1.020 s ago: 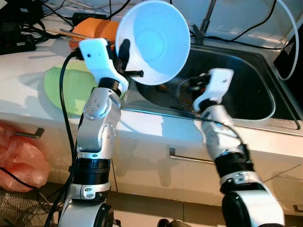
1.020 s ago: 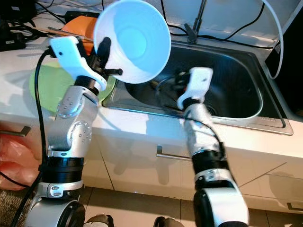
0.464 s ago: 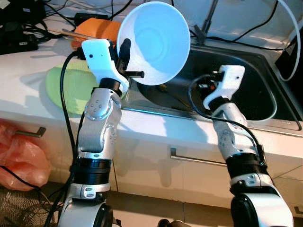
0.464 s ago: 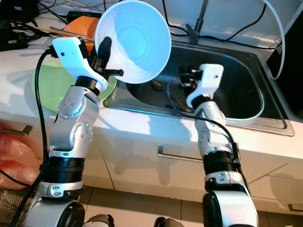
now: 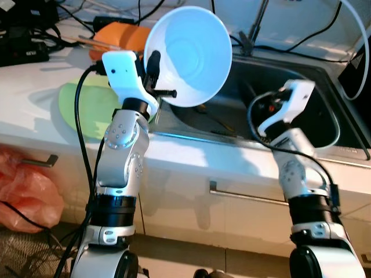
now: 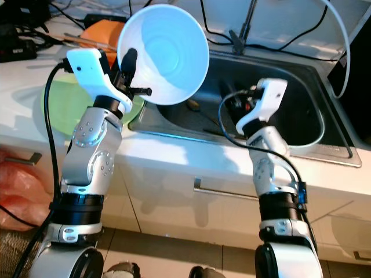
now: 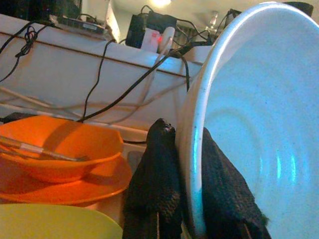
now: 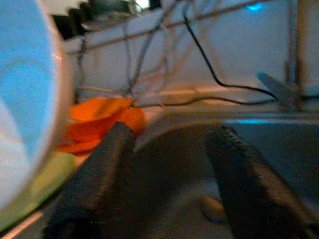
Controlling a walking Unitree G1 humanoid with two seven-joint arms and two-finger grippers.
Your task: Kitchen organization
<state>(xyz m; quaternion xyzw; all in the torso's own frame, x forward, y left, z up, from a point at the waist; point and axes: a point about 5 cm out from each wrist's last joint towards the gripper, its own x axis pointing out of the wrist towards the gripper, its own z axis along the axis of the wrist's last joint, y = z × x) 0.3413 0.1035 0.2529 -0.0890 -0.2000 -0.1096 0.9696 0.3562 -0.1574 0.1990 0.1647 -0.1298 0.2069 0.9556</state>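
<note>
Left gripper [image 6: 132,74]: raised above the worktop [image 6: 174,152] edge, its fingers pinching the rim of a white bowl [image 6: 165,53].
White bowl: tilted on its side, hollow facing the camera.
Right gripper [image 6: 236,104]: held over the steel sink [image 6: 290,101]; fingers open and empty.
Green plate [image 6: 66,107]: flat on the worktop, left of the sink.
Orange bowl [image 6: 95,35]: behind the green plate.
Red bag [image 6: 17,194]: low at the left, before the cabinet.
</note>
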